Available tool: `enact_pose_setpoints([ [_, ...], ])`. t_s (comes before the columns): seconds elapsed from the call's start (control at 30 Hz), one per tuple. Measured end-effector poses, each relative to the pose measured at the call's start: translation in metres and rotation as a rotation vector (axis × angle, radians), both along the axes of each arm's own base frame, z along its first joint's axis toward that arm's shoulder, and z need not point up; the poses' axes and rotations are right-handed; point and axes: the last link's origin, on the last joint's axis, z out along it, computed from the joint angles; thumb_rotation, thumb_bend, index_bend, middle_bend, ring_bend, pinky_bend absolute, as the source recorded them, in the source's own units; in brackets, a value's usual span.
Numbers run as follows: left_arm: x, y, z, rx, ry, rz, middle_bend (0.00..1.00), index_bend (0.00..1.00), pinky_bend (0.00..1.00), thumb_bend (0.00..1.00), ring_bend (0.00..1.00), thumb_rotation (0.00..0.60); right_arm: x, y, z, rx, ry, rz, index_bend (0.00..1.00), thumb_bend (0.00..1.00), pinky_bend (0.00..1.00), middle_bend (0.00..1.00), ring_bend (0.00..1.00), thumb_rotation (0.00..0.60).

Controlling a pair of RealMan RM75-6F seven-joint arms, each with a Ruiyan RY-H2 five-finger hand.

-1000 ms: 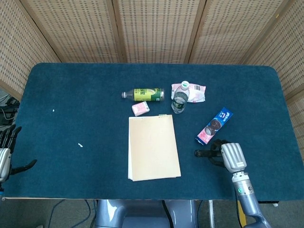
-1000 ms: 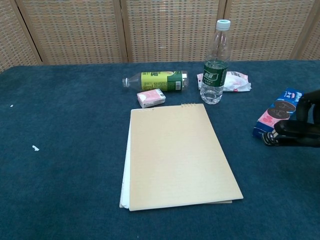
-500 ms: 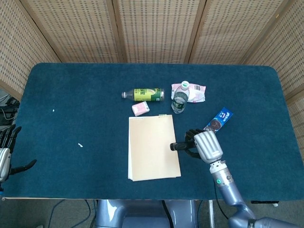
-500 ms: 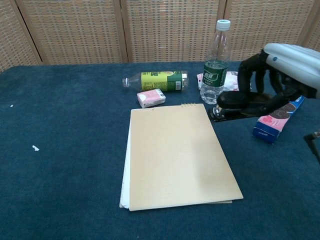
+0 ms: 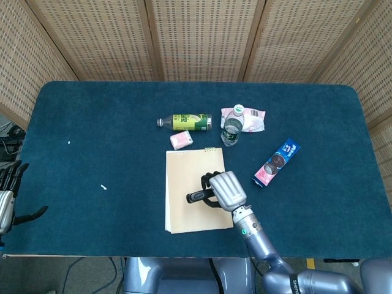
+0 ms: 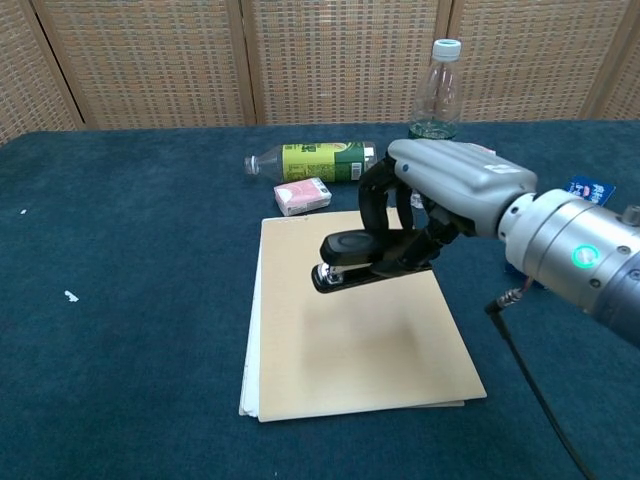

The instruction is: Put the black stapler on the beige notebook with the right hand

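My right hand (image 5: 223,189) (image 6: 430,205) grips the black stapler (image 6: 357,262) (image 5: 197,196) and holds it in the air above the middle of the beige notebook (image 5: 193,196) (image 6: 345,325). The stapler's nose points left. A shadow lies on the notebook below it. The notebook lies flat at the table's front centre, its spiral edge toward the back. My left hand (image 5: 7,196) sits at the far left edge of the head view, beyond the table, with fingers spread and nothing in it.
Behind the notebook lie a green-labelled bottle (image 5: 184,121) (image 6: 312,161) on its side and a small pink packet (image 5: 181,140) (image 6: 302,195). An upright clear bottle (image 5: 232,129) (image 6: 437,85), a pink-white wrapper (image 5: 248,119) and a blue cookie pack (image 5: 276,162) stand to the right.
My right hand has carried the stapler leftward from beside the cookie pack, past the notebook's right edge, to above the notebook's middle. The left hand has not moved.
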Motion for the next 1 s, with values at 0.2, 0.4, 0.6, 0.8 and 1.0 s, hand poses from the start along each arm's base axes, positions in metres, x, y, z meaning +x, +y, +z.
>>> enact_pose_setpoints([
  [0.2,0.000,0.000,0.001,0.001,-0.004,-0.002,0.00,0.00,0.00,0.17,0.00,0.600,0.005,-0.002,-0.021,0.025,0.030,0.002,0.79,0.49,0.74,0.63,0.60,0.600],
  [0.4,0.000,0.000,0.001,-0.002,-0.007,-0.002,0.00,0.00,0.00,0.17,0.00,0.600,0.010,-0.006,-0.034,0.043,0.044,-0.007,0.79,0.49,0.74,0.63,0.60,0.600],
  [0.6,0.000,0.000,0.002,0.001,-0.010,-0.001,0.00,0.00,0.00,0.17,0.00,0.600,0.011,-0.004,-0.042,0.067,0.043,-0.018,0.75,0.47,0.72,0.57,0.55,0.600],
  [0.8,-0.001,0.000,0.002,0.005,-0.010,0.001,0.00,0.00,0.00,0.17,0.00,0.600,0.011,-0.001,-0.046,0.102,0.059,-0.014,0.51,0.31,0.49,0.32,0.28,0.600],
  [1.0,0.000,0.000,0.003,0.009,-0.012,-0.001,0.00,0.00,0.00,0.17,0.00,0.600,0.010,0.002,-0.044,0.134,0.096,-0.031,0.39,0.25,0.43,0.22,0.17,0.600],
])
